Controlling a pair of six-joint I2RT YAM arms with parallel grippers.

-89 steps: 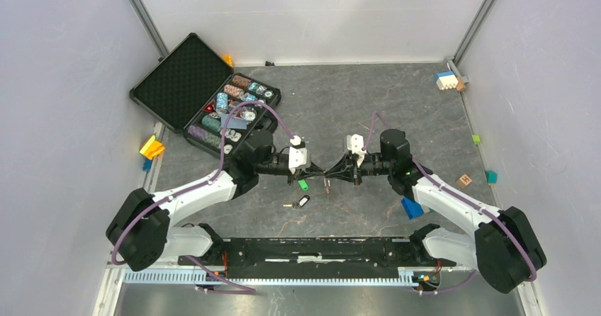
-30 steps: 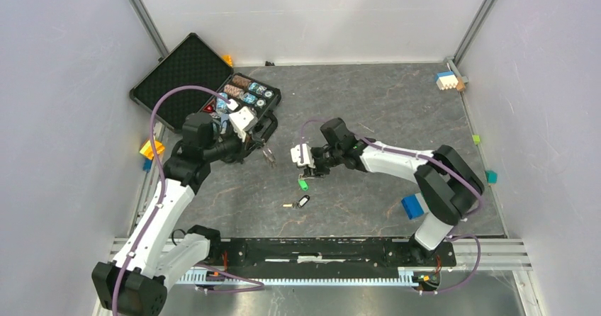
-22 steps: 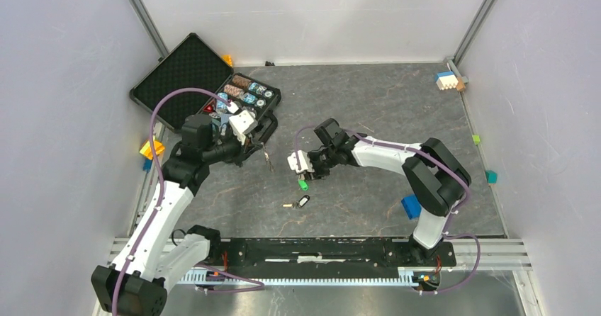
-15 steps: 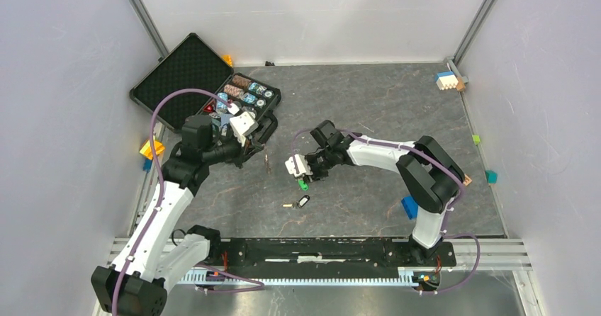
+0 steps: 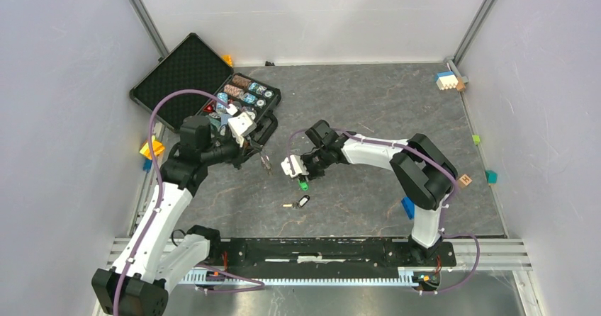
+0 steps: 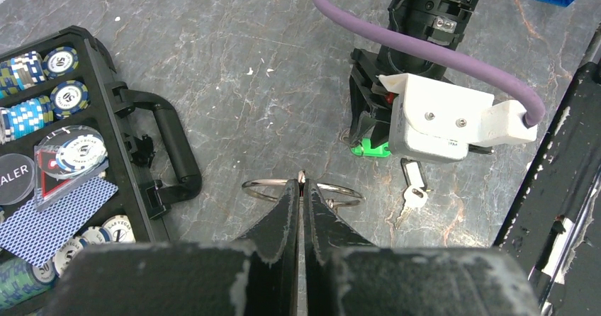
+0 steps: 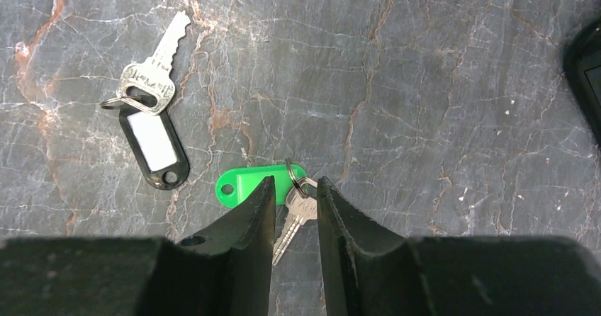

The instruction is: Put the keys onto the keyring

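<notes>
We've got the left gripper (image 6: 303,181) pinched tight on the keyring (image 5: 266,162). Right gripper (image 7: 295,186) has its jaws slightly apart, straddling the green-tagged key (image 7: 244,183), with the black-tagged key (image 7: 157,146) nearby.

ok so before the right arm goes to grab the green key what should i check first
1. Left gripper clamped on the keyring: ok, its jaws are shut on the wire.
2. Right gripper lined up over the green key: ok, the key's metal blade lies between its jaws.
3. Right jaws closed on that key: not ok, a gap shows on each side of the blade.
4. Black key out of the grasp: ok, it lies apart, off to one side.
5. Right gripper low enough to pinch the blade: cannot tell from these views.
6. Keyring's split turned toward the green key: cannot tell.
</notes>
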